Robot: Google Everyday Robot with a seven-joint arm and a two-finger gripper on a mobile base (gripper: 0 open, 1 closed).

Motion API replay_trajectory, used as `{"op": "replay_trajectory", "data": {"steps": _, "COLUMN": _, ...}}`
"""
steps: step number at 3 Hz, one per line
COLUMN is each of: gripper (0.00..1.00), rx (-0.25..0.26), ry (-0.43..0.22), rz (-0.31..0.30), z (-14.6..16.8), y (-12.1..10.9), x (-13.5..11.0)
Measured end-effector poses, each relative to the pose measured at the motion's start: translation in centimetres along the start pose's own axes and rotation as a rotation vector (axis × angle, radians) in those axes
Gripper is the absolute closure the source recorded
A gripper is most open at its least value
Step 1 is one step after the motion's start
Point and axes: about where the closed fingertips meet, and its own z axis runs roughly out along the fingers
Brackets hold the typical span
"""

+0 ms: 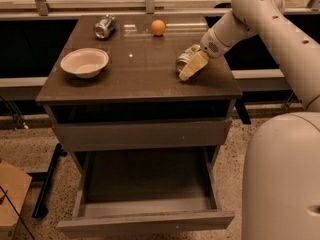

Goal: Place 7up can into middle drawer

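Observation:
The 7up can (183, 60), pale silver and green, lies on its side on the right part of the cabinet's dark top. My gripper (194, 65) is down at the can on its right side, touching it, with the white arm reaching in from the upper right. The middle drawer (145, 221) is pulled fully open below, and its grey-brown inside holds nothing. The closed drawer front (142, 133) sits above it.
A pale bowl (84, 62) stands at the left of the top. A darker green can (104, 26) lies at the back left and an orange (158, 27) at the back middle. My white base (282, 179) fills the lower right. A cardboard box (12, 196) is at the lower left.

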Motion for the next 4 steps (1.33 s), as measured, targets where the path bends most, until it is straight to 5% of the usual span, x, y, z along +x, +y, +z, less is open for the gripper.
{"op": "replay_trajectory", "data": {"steps": 1, "gripper": 0.49, "rx": 0.018, "ry": 0.010, "rz": -0.052, "z": -0.9, "y": 0.5, "x": -1.7}}
{"op": "replay_trajectory", "data": {"steps": 3, "gripper": 0.95, "rx": 0.024, "ry": -0.020, "rz": -0.100, "z": -1.8, "y": 1.6, "x": -4.0}}
{"op": "replay_trajectory", "data": {"steps": 4, "gripper": 1.00, "rx": 0.005, "ry": -0.050, "rz": -0.101, "z": -1.5, "y": 2.5, "x": -4.4}}
